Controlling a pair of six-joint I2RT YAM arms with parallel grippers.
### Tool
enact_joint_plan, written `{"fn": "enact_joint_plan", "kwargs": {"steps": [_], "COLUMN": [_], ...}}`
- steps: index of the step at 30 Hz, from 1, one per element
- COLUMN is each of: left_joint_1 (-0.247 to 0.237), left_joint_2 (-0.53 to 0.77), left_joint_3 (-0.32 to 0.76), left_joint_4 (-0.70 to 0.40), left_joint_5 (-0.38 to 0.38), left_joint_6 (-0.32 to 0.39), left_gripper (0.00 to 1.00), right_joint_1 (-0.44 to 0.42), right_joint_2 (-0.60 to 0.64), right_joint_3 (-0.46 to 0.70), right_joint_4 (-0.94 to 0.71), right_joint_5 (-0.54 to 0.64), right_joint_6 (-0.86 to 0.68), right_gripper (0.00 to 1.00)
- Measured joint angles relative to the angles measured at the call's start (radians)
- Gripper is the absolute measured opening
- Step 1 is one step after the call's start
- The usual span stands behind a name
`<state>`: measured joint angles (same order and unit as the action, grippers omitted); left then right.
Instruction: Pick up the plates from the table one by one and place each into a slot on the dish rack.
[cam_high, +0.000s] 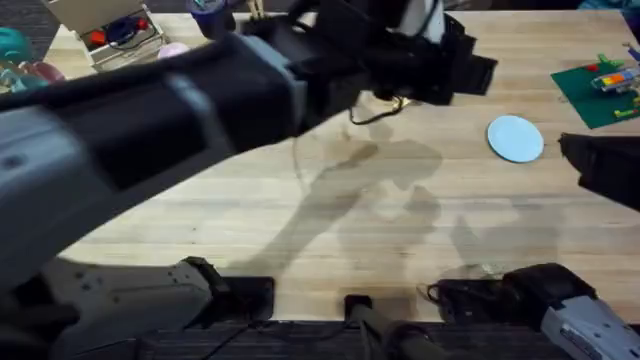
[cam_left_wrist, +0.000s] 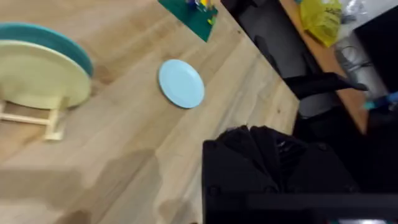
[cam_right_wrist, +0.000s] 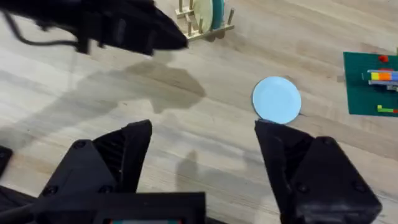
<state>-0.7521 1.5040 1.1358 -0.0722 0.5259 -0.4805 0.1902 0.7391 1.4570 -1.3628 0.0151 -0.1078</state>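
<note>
The cream plate (cam_left_wrist: 40, 74) already stands in the rack (cam_right_wrist: 202, 22), the blue plate (cam_high: 516, 138) lies flat near the surface's (cam_high: 300, 230) right edge, and the right hand (cam_right_wrist: 202, 162) hangs apart, empty.

no legible text, label, brand, number or sign was present in any view. the green mat (cam_high: 598, 92) carried small coloured pieces, but no characters could be read on them. the blue plate (cam_right_wrist: 277, 99), the cream plate (cam_left_wrist: 40, 74) and the table (cam_high: 330, 210) bore no markings. a yellow bag (cam_left_wrist: 321, 18) beyond the table edge showed no readable print.
</note>
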Motion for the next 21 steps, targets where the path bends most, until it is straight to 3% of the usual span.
{"fn": "enact_joint_plan", "kwargs": {"steps": [9,14,21], "left_joint_1": [-0.074,-0.093,-0.127], "left_joint_2": [0.168,0.249,0.391], "left_joint_3": [0.0,0.029,0.172], "left_joint_4": [0.182,0.191,0.195], "left_joint_5": [0.024,0.029,0.021], "left_joint_6": [-0.154,-0.223,-0.277], "left_gripper": [0.038,0.038,0.038], "right_joint_1": [0.0,0.0,0.0], "right_joint_2": [0.0,0.0,0.0], "right_joint_3": [0.0,0.0,0.0], "right_joint_4": [0.0,0.0,0.0], "right_joint_5": [0.0,0.0,0.0], "right_joint_6": [0.0,0.0,0.0], "right_gripper": [0.995,0.994,0.995]}}
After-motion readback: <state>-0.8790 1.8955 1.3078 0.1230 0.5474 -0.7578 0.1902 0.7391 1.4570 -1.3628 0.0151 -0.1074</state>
